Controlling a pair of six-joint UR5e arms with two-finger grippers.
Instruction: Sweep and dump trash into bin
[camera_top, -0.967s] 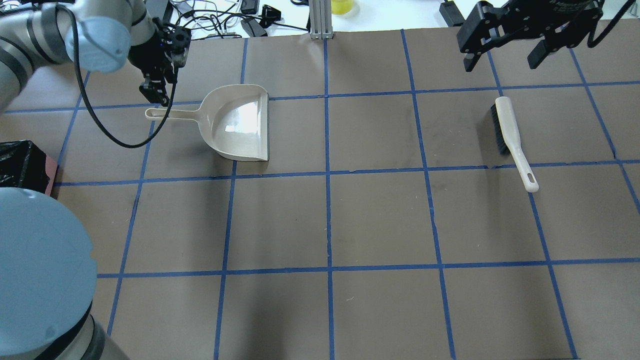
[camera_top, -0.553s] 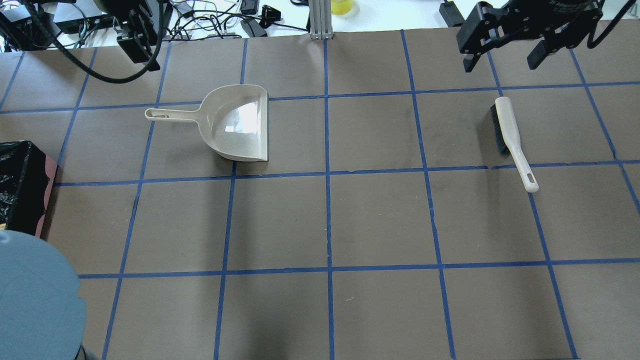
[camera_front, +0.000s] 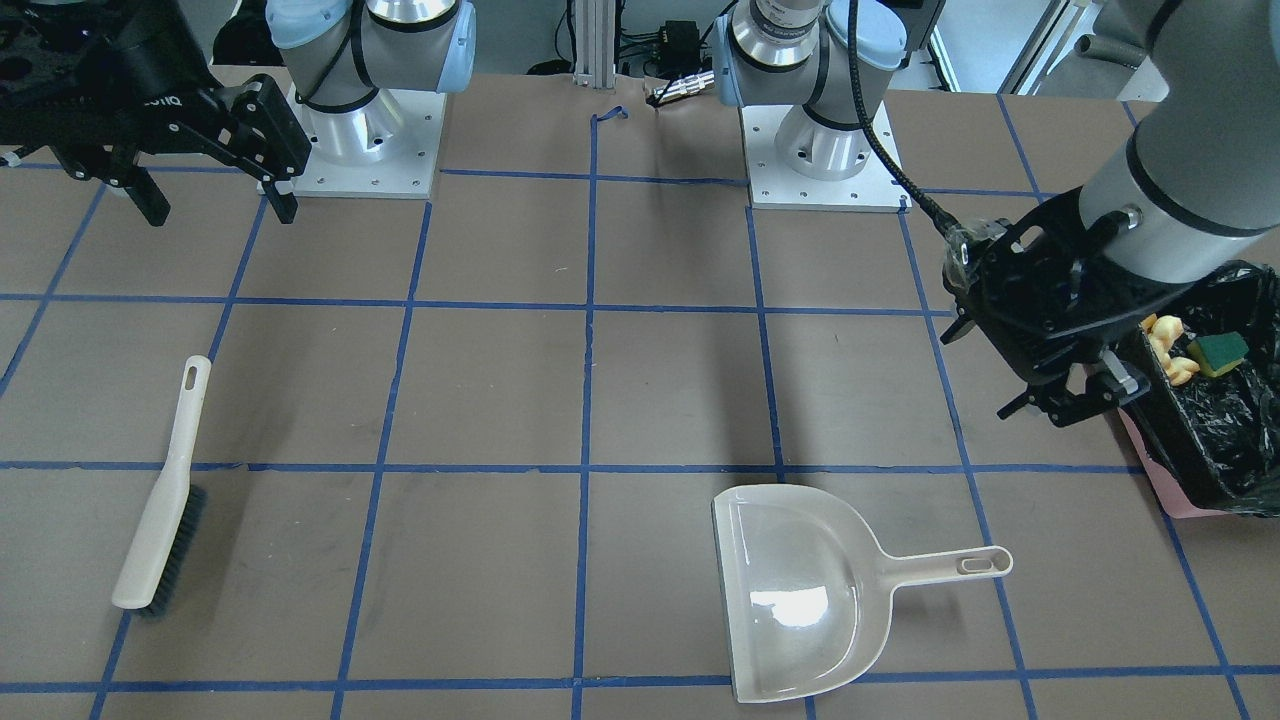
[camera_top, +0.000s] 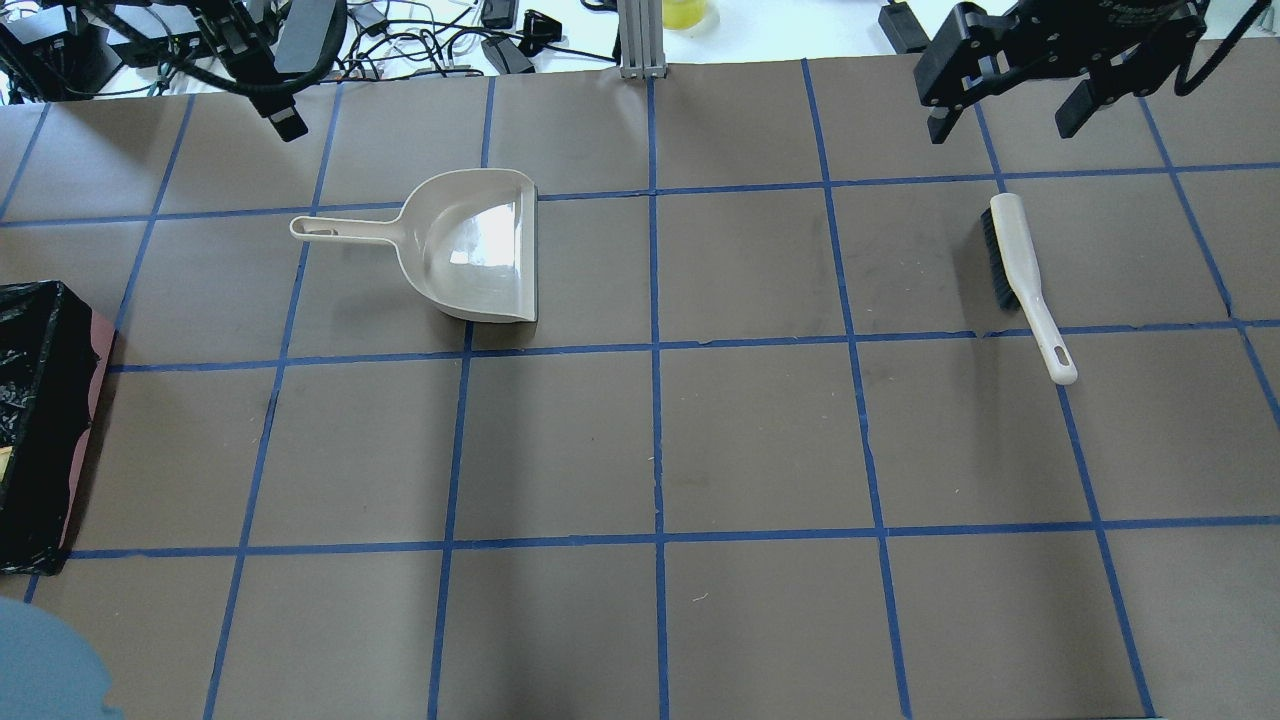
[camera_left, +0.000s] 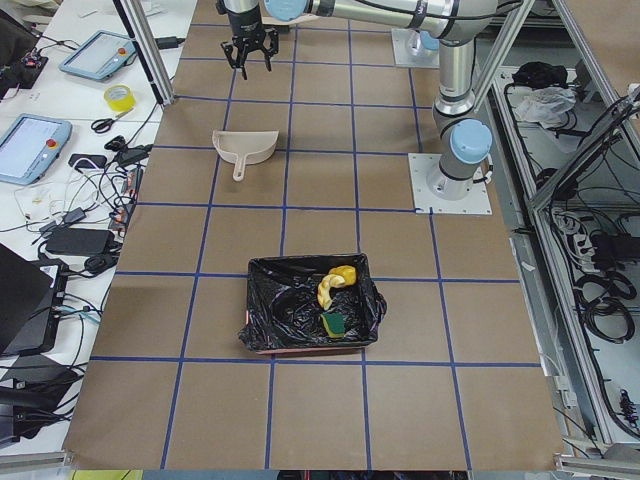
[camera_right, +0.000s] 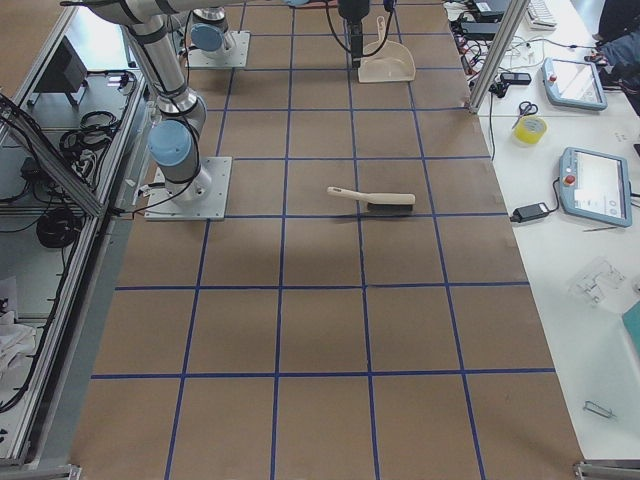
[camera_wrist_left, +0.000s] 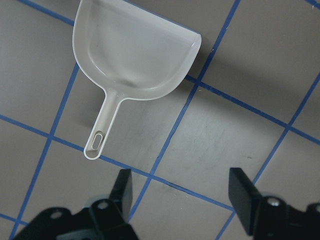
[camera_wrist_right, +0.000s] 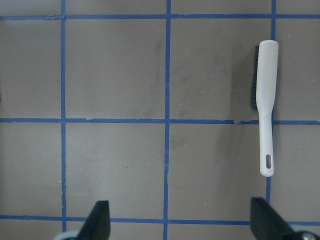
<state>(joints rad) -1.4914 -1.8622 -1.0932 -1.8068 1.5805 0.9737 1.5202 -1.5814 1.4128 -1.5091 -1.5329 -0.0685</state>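
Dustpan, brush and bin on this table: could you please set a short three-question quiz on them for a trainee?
1. True or false: the dustpan is empty.
2. Where is the sponge piece? A) in the dustpan B) in the bin C) on the floor
3. What does the right claw grip?
Key: 1 true. 2 B. 3 nothing; it is open, and the brush lies untouched.

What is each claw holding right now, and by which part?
Nothing. The left claw and right claw are open and empty; the dustpan and brush lie apart from them.
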